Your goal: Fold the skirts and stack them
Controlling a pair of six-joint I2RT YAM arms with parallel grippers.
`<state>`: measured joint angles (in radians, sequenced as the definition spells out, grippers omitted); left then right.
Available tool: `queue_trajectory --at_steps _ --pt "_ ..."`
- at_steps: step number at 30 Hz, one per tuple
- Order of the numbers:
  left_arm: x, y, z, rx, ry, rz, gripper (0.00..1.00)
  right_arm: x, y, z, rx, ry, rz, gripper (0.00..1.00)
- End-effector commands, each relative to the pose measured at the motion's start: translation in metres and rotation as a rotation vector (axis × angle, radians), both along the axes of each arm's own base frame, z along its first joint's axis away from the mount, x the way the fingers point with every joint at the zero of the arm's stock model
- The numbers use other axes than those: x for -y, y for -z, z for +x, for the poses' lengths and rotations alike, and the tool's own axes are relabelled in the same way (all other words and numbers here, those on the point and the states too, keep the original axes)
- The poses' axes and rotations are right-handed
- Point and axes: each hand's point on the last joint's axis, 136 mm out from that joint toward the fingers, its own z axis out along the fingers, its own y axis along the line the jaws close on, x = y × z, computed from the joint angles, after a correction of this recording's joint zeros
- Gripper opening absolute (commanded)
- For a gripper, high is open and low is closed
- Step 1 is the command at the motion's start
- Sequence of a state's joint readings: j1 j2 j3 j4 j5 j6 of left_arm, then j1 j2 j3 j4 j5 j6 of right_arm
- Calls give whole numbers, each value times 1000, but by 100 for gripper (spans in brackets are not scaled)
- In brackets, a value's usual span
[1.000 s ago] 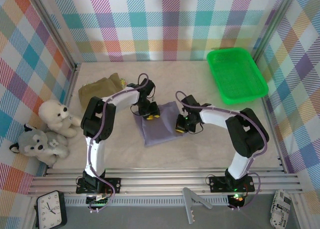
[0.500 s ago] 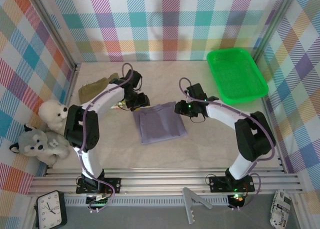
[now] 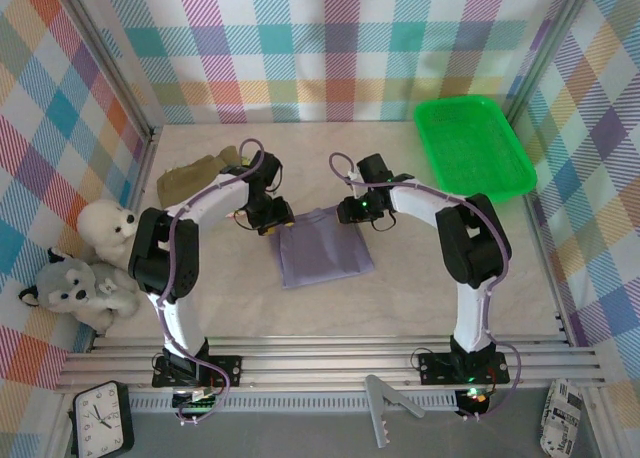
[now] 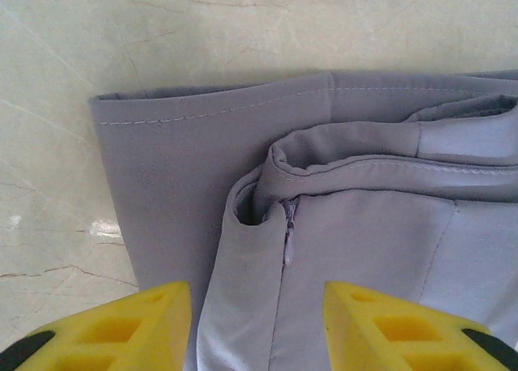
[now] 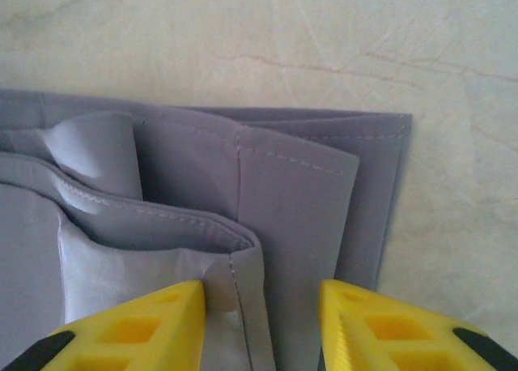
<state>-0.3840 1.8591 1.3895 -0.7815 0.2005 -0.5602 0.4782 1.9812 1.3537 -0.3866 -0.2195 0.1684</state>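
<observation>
A lavender-grey skirt (image 3: 322, 248) lies folded in a rough square at the table's centre. My left gripper (image 3: 273, 216) hovers at its far left corner, and in the left wrist view it (image 4: 259, 330) is open, with the layered cloth (image 4: 364, 225) and a small zip pull lying loose between the yellow fingers (image 4: 121, 330). My right gripper (image 3: 352, 210) is at the far right corner, and in the right wrist view it (image 5: 263, 326) is open over the folded hem (image 5: 291, 201). An olive-khaki skirt (image 3: 195, 180) lies crumpled at the back left.
A green plastic tray (image 3: 440, 168) sits at the back right against the wall. A white plush toy (image 3: 110, 233) and a grey one (image 3: 75, 290) lie at the left edge. Bare tabletop (image 3: 420, 298) stretches in front of the lavender skirt.
Both grippers have shifted over the lavender skirt and are now at its far corners. Their jaws have opened, and the skirt now lies flat and folded.
</observation>
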Motion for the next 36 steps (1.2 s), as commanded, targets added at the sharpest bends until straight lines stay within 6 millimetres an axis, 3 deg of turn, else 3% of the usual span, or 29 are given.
queue_trajectory --at_steps 1,13,17,22,23,26,27,32,36 --pt "6 11 -10 -44 2 -9 46 -12 -9 -7 -9 -83 48 40" --pt "11 23 -11 -73 9 10 46 -19 -1 -9 -33 -99 58 34" --pt "16 32 -12 -93 13 10 46 -23 -7 -7 -15 -98 70 12" --pt "24 40 -14 -107 29 10 45 -26 -35 -10 34 -102 127 1" --pt "26 42 -14 -111 36 12 39 -26 -42 -12 46 -103 139 0" --pt "21 42 -17 -101 32 15 7 -26 -66 -16 89 -105 179 0" --pt "19 38 -17 -84 24 4 1 -25 -74 -16 107 -100 188 0" --pt "2 21 -15 7 -26 -84 0 -24 -95 -9 177 -85 235 0" --pt "-3 30 -20 32 -29 -160 0 -36 -95 3 180 -129 295 0"
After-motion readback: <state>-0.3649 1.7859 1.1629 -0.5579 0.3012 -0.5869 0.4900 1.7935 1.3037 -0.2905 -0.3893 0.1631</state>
